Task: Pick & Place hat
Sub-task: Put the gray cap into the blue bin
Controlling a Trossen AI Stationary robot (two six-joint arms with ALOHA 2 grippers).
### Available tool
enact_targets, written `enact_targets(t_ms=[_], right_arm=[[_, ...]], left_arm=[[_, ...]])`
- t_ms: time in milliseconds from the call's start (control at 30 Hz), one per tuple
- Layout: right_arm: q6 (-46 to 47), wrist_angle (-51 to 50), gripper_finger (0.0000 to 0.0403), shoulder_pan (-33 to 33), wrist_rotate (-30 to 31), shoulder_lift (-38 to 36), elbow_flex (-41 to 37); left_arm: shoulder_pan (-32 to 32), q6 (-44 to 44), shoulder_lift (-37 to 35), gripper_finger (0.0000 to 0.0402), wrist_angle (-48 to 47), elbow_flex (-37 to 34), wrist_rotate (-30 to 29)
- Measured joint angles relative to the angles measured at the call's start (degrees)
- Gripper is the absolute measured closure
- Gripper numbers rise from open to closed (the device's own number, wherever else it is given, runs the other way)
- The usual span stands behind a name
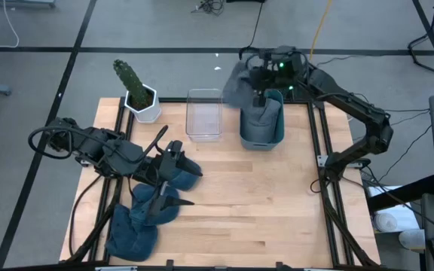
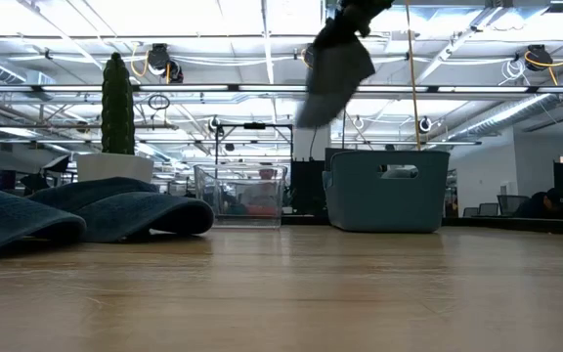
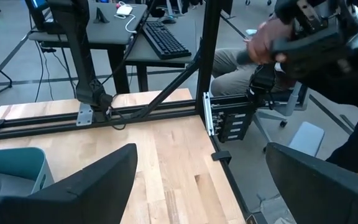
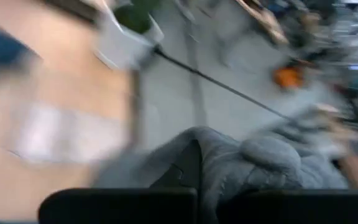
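Between right jaws: grey hat (image 1: 236,89)

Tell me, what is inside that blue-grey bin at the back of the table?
A grey hat is visible inside the bin. The right claw hangs over it, shut on a grey hat that hides part of the opening. From table height, its solid walls block everything.

The right arm stretches in from the tabletop's right edge to the far side, its raised right pincer (image 1: 261,94) clamped tight. The left arm is raised over the near-left corner, its left pincer (image 1: 173,175) spread wide.
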Motion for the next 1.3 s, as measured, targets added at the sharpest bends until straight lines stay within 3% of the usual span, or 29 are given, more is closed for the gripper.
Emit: enact_targets(t_ms=[133, 333, 400, 567, 667, 867, 933, 1133, 1300], right_arm=[[11.91, -1.21, 0.0403, -4.76, -21.74, -0.53, 0.07], [21.27, -9.08, 0.0403, -13.66, -61.13, 0.17, 0.07], [19.41, -14.03, 0.0403, -15.26, -66.18, 0.17, 0.07], [6.37, -27.91, 0.0403, -16.09, -59.07, 0.19, 0.04], [0.1, -34.53, 0.0403, -15.99, -49.72, 0.17, 0.04], [0.7, -32.08, 0.0403, -12.8, -29.29, -0.31, -2.73], [0.83, -30.79, 0.0403, -11.13, -24.94, -0.42, -5.02], [-2.21, -30.8, 0.0403, -6.91, -26.61, -0.34, -11.32], [-2.21, -31.1, 0.0403, -3.31, -26.63, -0.38, -12.11]], left_arm=[[0.0, 0.0, 0.0, 0.0031, 0.01, -0.01, 0.0], [0.04, 0.0, 0.0, 0.003, 0.01, -0.02, 0.0], [0.07, 0.0, 0.0, 0.0034, 0.0, -0.02, 0.0], [0.07, -0.02, 0.02, 0.0041, 0.0, -0.02, 0.0], [0.07, 0.0, 0.02, 0.0038, 0.0, -0.02, 0.0], [0.07, -0.02, 0.02, 0.0027, 0.0, -0.02, 0.0], [0.07, -0.02, 0.02, 0.0025, 0.0, -0.02, 0.0], [0.07, -0.01, 0.02, 0.003, 0.0, -0.02, 0.0], [0.07, 0.0, 0.02, 0.0033, 0.0, -0.02, 0.0]])
